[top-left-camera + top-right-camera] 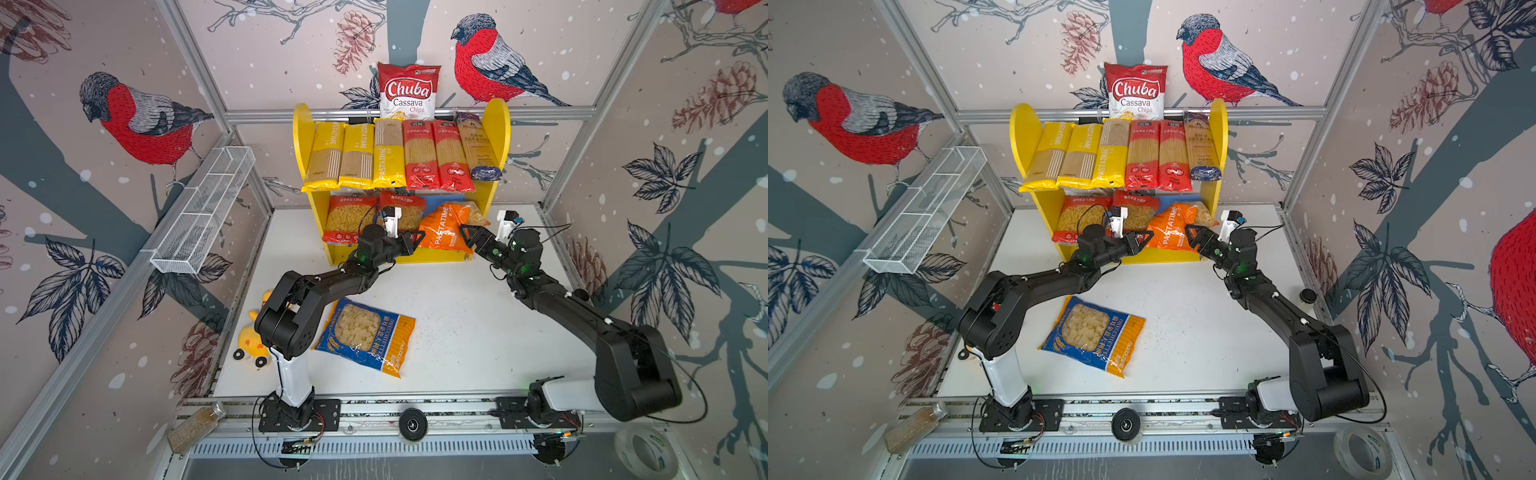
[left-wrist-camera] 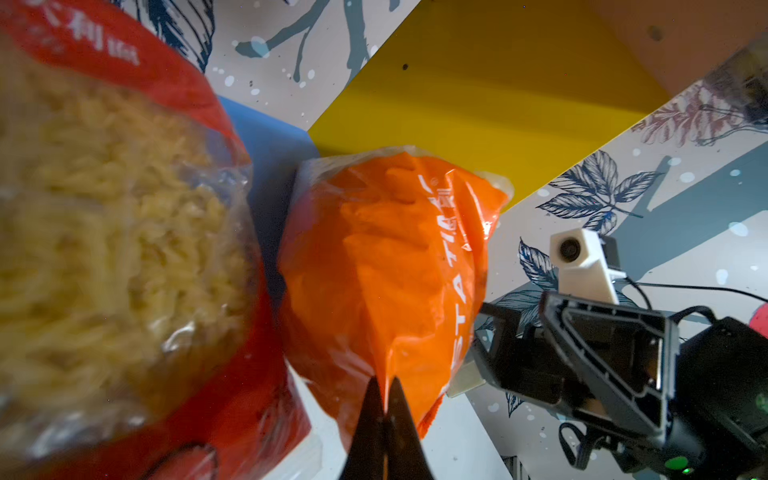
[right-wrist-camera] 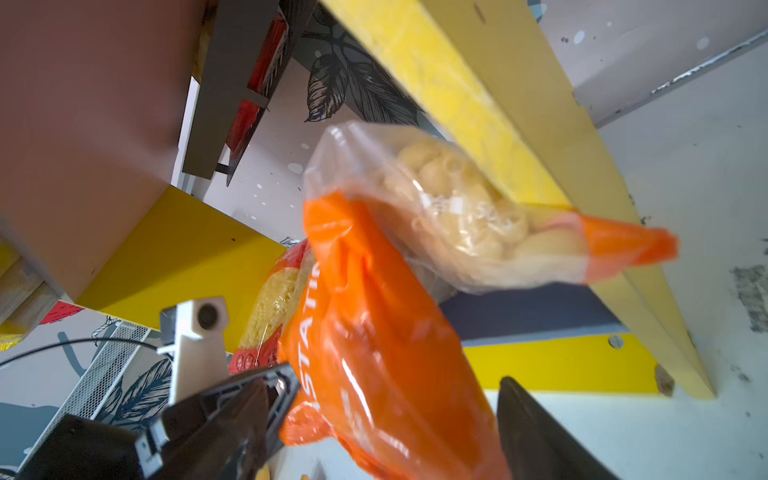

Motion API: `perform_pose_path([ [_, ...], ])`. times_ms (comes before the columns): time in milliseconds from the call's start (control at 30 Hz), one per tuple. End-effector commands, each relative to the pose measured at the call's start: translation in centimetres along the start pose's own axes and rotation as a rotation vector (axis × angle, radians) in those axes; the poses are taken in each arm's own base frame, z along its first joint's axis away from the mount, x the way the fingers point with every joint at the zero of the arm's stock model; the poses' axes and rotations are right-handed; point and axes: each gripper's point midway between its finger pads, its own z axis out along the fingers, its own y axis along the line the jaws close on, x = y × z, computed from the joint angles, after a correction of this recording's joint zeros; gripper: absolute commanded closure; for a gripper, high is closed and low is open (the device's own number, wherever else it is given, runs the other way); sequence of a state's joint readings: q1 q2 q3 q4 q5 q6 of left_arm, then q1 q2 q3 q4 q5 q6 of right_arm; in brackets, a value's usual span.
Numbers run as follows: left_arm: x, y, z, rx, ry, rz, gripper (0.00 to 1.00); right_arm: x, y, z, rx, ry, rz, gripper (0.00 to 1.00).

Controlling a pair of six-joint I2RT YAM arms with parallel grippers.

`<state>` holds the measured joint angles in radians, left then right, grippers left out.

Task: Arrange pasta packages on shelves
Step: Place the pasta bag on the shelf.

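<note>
Standing at the back of the white table (image 1: 457, 316), the yellow shelves (image 1: 496, 124) carry long pasta packs on top. Walls with bird wallpaper (image 1: 137, 120) close the room. The left gripper (image 2: 384, 399) is pinched tight on the orange pasta bag (image 1: 442, 228), which leans at the lower board. The right gripper (image 1: 467, 235) has its jaws spread beside this bag. A blue pasta bag (image 1: 365, 334) lies flat on the table.

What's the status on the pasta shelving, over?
Left gripper shut on orange bag edge. Right gripper open beside it. Bag half on lower shelf. Blue bag waits on table.
</note>
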<state>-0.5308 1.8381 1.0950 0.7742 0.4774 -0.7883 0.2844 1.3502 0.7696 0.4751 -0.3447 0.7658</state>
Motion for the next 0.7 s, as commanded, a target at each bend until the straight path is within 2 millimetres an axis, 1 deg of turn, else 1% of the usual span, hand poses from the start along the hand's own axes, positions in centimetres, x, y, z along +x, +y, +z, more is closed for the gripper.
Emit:
perform_pose_path([
  [0,-1.8,-3.9,0.0,0.121,-0.057,0.049,1.0,0.6,-0.7,-1.1,0.052,-0.009,0.037,0.07],
  [67,-1.5,-4.1,0.1,0.126,-0.05,0.041,1.0,1.5,-1.4,-2.0,0.067,-0.01,0.096,0.04],
  [100,-1.4,-4.3,0.1,0.132,-0.048,0.037,1.0,2.0,-1.7,-2.1,0.064,-0.002,0.124,0.01],
  [133,-1.2,-4.5,0.2,0.14,-0.044,0.03,1.0,2.8,-1.9,-2.2,0.056,0.01,0.158,0.01],
  [167,-1.0,-4.8,0.2,0.148,-0.04,0.022,1.0,2.8,-0.9,-2.7,0.01,0.003,0.182,0.01],
  [300,-0.5,-6.0,0.1,0.165,-0.029,0.021,1.0,3.9,0.7,-3.3,-0.116,-0.026,0.284,0.0],
  [367,-0.1,-6.5,0.0,0.173,-0.021,0.018,1.0,3.9,1.7,-3.5,-0.192,-0.051,0.331,0.0],
  [400,0.0,-6.8,-0.1,0.176,-0.02,0.017,1.0,4.2,1.7,-3.2,-0.205,-0.05,0.35,0.0],
  [467,0.6,-7.1,-0.2,0.179,-0.011,0.013,1.0,4.1,2.7,-2.9,-0.254,-0.058,0.37,0.0],
  [667,1.4,-8.1,-0.6,0.2,0.001,-0.007,1.0,3.4,3.5,-1.8,-0.342,-0.107,0.454,0.0],
])
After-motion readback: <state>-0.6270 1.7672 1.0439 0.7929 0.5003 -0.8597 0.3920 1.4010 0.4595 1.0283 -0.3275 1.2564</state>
